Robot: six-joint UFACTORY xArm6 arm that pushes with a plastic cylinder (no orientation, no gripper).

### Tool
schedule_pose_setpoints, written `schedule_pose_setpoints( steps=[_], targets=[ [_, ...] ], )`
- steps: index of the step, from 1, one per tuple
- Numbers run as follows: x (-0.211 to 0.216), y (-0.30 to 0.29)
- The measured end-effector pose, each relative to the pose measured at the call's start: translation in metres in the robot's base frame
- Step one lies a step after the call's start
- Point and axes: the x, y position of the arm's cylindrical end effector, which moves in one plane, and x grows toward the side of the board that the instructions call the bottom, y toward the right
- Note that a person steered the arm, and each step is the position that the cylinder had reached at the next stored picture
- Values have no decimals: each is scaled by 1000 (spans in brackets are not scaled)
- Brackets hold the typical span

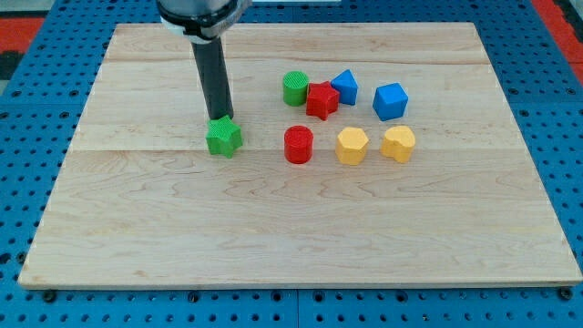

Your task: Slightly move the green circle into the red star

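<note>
The green circle (294, 88) stands upper middle of the board, touching the left side of the red star (321, 99). My tip (219, 117) is well to the view's left of them, right at the top edge of a green star (223, 138), touching or nearly touching it. The rod rises from there toward the view's top.
A blue triangular block (344, 87) touches the red star's right. A blue cube (390, 100) lies further right. A red cylinder (298, 144), a yellow hexagon (352, 145) and a yellow block (398, 143) form a row below. The wooden board (137, 237) sits on a blue pegboard.
</note>
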Motion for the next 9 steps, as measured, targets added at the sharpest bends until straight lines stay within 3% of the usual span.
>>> schedule_pose_setpoints(
  steps=[1, 4, 5, 9],
  targets=[
    [14, 0],
    [-43, -54],
    [-74, -47],
    [-101, 99]
  ],
)
